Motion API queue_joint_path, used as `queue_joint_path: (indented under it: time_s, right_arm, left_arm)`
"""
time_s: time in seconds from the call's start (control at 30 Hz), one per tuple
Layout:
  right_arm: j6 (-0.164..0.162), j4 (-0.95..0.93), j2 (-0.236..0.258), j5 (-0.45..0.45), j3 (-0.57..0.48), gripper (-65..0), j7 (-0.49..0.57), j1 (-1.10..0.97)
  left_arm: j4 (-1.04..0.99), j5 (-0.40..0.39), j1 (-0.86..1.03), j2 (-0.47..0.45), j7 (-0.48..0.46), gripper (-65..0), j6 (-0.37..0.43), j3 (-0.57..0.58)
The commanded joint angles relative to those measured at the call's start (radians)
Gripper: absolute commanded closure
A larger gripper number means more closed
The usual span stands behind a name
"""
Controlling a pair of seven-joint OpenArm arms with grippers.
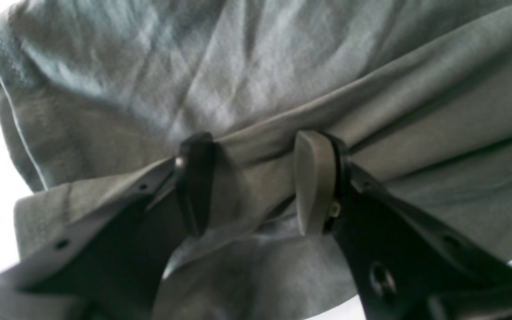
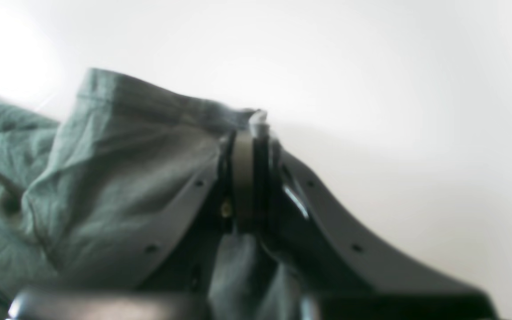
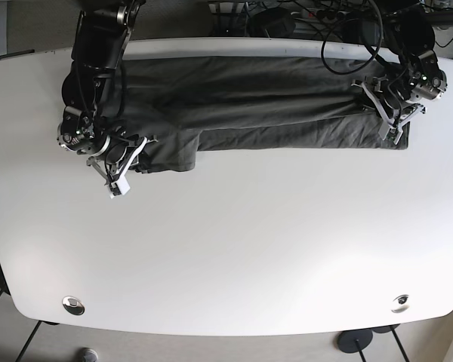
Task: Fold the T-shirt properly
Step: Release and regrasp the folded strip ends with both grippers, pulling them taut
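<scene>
You're looking at the T-shirt [image 3: 264,105] lying in a long band along the table's [image 3: 234,249] far edge. Your right gripper [image 2: 249,133] is pinching the sleeve-end edge, jaws clamped together on cloth. Your left gripper [image 1: 254,182] is straddling a fabric ridge, jaws apart, probably lining up to grab.

my two arms are black, jointed housings with black cables looping behind them. my left gripper [image 1: 256,182] has grey, curved finger brackets dotted with small round screw holes, one black pad and one taupe pad. my right gripper [image 2: 249,178] shows the same grey brackets, plus a small brass screw.
</scene>
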Motion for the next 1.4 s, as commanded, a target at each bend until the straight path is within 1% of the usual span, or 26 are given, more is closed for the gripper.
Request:
queue_joint_path:
  time_s: [0.03, 0.23, 0.33, 0.4, 0.57, 0.63, 0.67, 0.73, 0.9, 0.97, 1.0, 1.03, 1.07, 1.1, 1.17, 1.2, 1.23, 1.27, 1.33, 1.37, 1.4]
  right_arm:
    - [0.006, 0.099, 0.010, 0.016, 0.007, -1.7, 0.014, 0.015]
    - [0.006, 0.386, 0.006, 0.017, 0.008, -1.7, -0.113, -0.090]
    - [0.006, 0.515, -0.013, 0.017, 0.037, -1.7, -0.170, -0.172]
    - [0.006, 0.582, -0.042, 0.017, 0.073, -1.7, -0.186, -0.242]
    - [0.006, 0.607, -0.051, 0.019, 0.145, -1.7, -0.186, -0.347]
    - [0.006, 0.607, -0.062, 0.062, 0.186, -1.7, -0.186, -0.380]
    - [0.006, 0.607, -0.057, 0.112, 0.225, -1.7, -0.186, -0.406]
    - [0.006, 0.604, -0.050, 0.164, 0.267, -1.9, -0.186, -0.438]
    - [0.006, 0.602, -0.048, 0.177, 0.310, -2.1, -0.186, -0.458]
    - [0.006, 0.602, -0.042, 0.175, 0.312, -2.9, -0.186, -0.459]
    - [0.006, 0.602, -0.031, 0.175, 0.312, -5.2, -0.186, -0.461]
    - [0.006, 0.602, -0.028, 0.175, 0.312, -9.7, -0.186, -0.461]
    - [0.006, 0.602, -0.027, 0.175, 0.321, -18.4, -0.186, -0.462]
    - [0.006, 0.602, -0.030, 0.184, 0.358, -29.2, -0.186, -0.462]
    - [0.006, 0.608, -0.034, 0.184, 0.406, -40.4, -0.186, -0.461]
    - [0.006, 0.608, -0.034, 0.184, 0.429, -44.4, -0.184, -0.456]
    - [0.006, 0.608, -0.031, 0.201, 0.433, -44.2, -0.184, -0.455]
    - [0.006, 0.608, -0.028, 0.238, 0.432, -44.1, -0.184, -0.455]
    - [0.006, 0.602, -0.025, 0.350, 0.432, -42.0, -0.187, -0.461]
    - [0.006, 0.601, -0.022, 0.392, 0.429, -40.6, -0.189, -0.461]
    - [0.006, 0.598, -0.025, 0.410, 0.410, -38.8, -0.190, -0.461]
  left_arm:
    - [0.016, -0.006, -0.006, -0.015, -0.009, -26.3, -0.001, -0.006]
    - [0.019, -0.006, -0.006, -0.015, -0.009, -26.3, -0.001, -0.006]
    - [0.017, -0.006, -0.006, -0.016, -0.009, -26.3, -0.001, -0.006]
    - [0.016, -0.006, -0.007, -0.016, -0.009, -26.3, -0.001, -0.006]
    - [0.012, -0.006, -0.007, -0.019, -0.009, -26.3, -0.001, -0.006]
    - [0.012, -0.006, -0.007, -0.019, -0.009, -26.3, -0.001, -0.006]
    - [0.012, -0.006, -0.007, -0.019, -0.009, -26.3, -0.001, -0.006]
    - [0.012, -0.006, -0.007, -0.019, -0.009, -26.3, -0.001, -0.006]
    - [0.012, -0.006, -0.009, -0.039, -0.009, -26.3, -0.001, -0.001]
    - [0.012, -0.006, -0.009, -0.041, -0.009, -26.3, -0.001, -0.003]
    - [0.012, -0.006, -0.009, -0.044, -0.009, -26.3, -0.001, -0.003]
    - [0.012, -0.006, -0.009, -0.056, -0.009, -26.3, -0.001, -0.003]
    - [0.012, -0.006, -0.009, -0.061, -0.009, -26.3, -0.001, -0.003]
    - [0.012, -0.006, -0.009, -0.062, -0.009, -26.3, -0.001, -0.003]
    - [0.022, -0.009, -0.009, -0.062, -0.009, -26.3, -0.001, -0.003]
    - [0.042, -0.012, -0.011, -0.062, -0.009, -26.3, -0.001, -0.003]
    - [0.077, -0.012, -0.011, -0.062, -0.009, -26.3, -0.001, -0.003]
    - [0.108, -0.012, -0.009, -0.061, -0.009, -26.3, -0.001, -0.003]
    - [0.181, -0.012, -0.003, -0.056, -0.009, -26.3, -0.001, -0.004]
    - [0.212, -0.012, 0.000, -0.050, -0.006, -26.3, -0.001, -0.001]
    - [0.233, -0.012, 0.011, -0.035, -0.006, -26.3, -0.001, -0.001]
